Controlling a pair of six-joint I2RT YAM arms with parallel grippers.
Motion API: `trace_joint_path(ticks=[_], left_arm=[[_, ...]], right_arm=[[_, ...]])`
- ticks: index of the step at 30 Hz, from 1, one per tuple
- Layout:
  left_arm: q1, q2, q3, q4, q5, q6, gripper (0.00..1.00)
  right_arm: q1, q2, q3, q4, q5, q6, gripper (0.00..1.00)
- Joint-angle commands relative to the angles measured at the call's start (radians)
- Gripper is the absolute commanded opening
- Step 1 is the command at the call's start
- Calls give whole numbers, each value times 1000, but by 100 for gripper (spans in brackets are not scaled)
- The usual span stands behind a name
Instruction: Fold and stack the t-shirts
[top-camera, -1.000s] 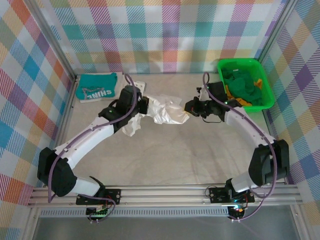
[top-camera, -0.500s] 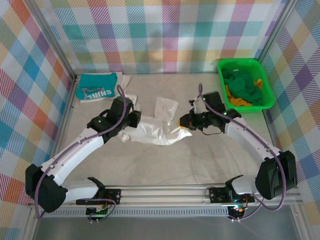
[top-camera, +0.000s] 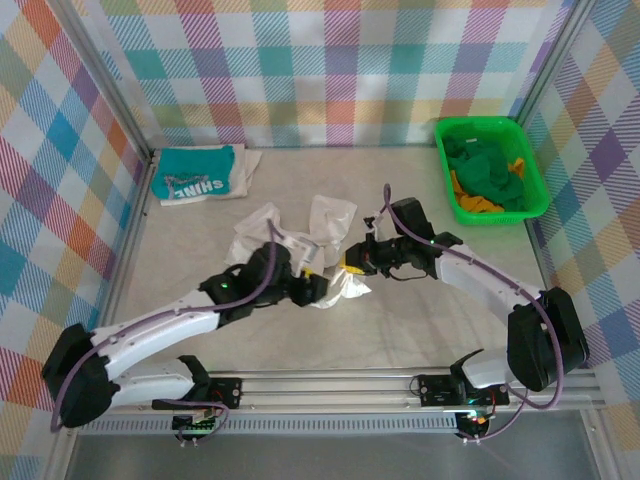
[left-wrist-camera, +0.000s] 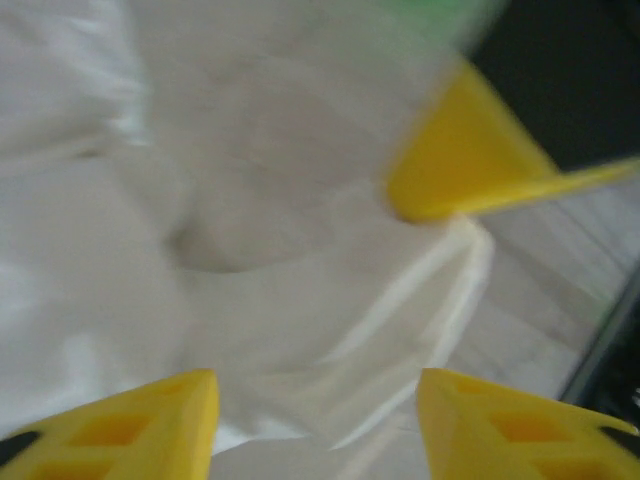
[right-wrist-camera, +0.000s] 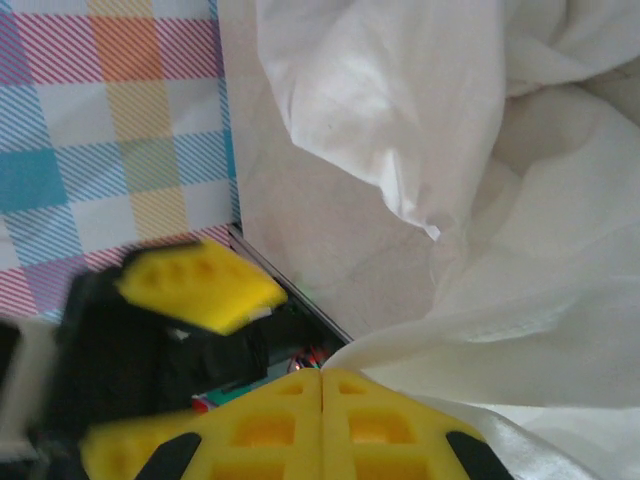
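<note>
White t-shirt (top-camera: 330, 215) lies crumpled mid-bench, not folded, bunched between the two pincers. Left pincer (top-camera: 322, 285) is at the near edge of the heap. In the left wrist view (left-wrist-camera: 315, 420) its fingers stand apart, released, with white cloth (left-wrist-camera: 250, 200) under and past them and nothing gripped. Right pincer (top-camera: 352, 262) is at the shirt's right edge. In the right wrist view (right-wrist-camera: 321, 385) its fingers are clenched flat together, with a fold of the white cloth (right-wrist-camera: 400, 100) pinched at the tips and rising to the right. The two pincers are near each other. Teal t-shirt (top-camera: 195, 175) lies folded in the far left corner, lettering up, well apart from the white one. Green basket (top-camera: 478, 122) sits in the far right corner with green cloth inside. Bench (top-camera: 400, 320) is tan.
</note>
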Motion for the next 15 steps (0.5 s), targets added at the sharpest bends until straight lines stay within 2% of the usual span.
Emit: trace_joint_path(ticks=[1,3,6,7,9,10,11,13,14,15], left_arm=[[-68,111,36,189,22,20,66],[-81,185,46,250,-1,19,77],[-83,272,75,324,-42,20,76],[-83,291,87,332,-64,21,69],[-83,308,103,321,-124,8,24],[-83,303,102,308,-147,4,6],[-83,292,96,287,-168,0,0],[-81,240,72,225,-226,-5,0],[-81,204,54,195,-242,-1,0],[-81,153,33,153,-256,7,0]], right_arm=[[8,-52,17,94,23,80,0],[9,-66,13,104,30,93,0],[15,-78,-5,121,31,109,0],[16,-80,-11,123,31,111,0],[17,-93,-20,112,41,108,0],[16,-107,-18,96,60,99,0],[17,-119,-14,81,80,87,0],[16,-150,11,38,145,48,0],[15,-158,29,17,173,25,8],[13,-166,53,-17,211,-1,22]])
